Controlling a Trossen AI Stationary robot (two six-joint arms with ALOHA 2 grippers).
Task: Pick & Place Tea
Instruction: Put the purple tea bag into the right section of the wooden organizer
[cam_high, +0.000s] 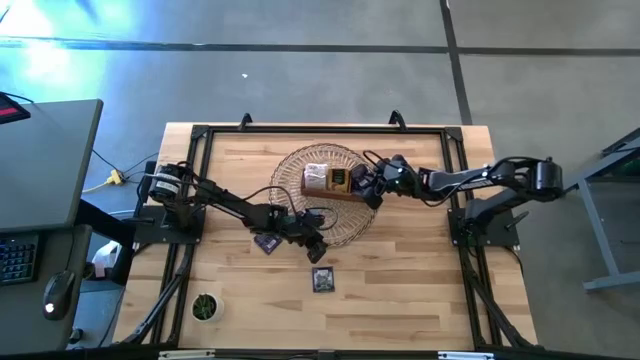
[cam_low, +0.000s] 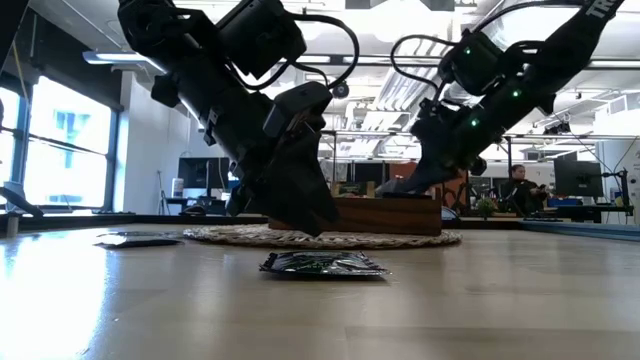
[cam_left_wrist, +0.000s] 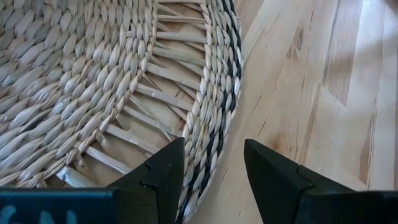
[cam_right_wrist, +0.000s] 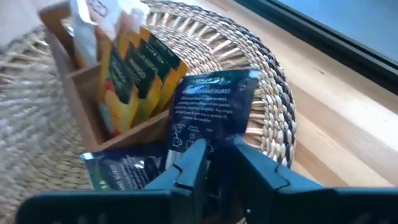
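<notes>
A dark tea sachet (cam_right_wrist: 211, 109) is pinched upright by its lower edge in the right gripper (cam_right_wrist: 214, 165) over the wooden box (cam_right_wrist: 93, 118) on the woven basket (cam_right_wrist: 273, 81), presumably for slotting in, while the left gripper (cam_left_wrist: 211, 171), jaws apart and empty, is poised at the basket's rim, near 2 sachets (cam_high: 323, 280) left on the table (cam_high: 420, 300).

There is small white print on the dark blue tea sachet (cam_right_wrist: 211, 109), but it is too blurred to read; the print on the orange sachets (cam_right_wrist: 134, 78) is blurred too.
</notes>
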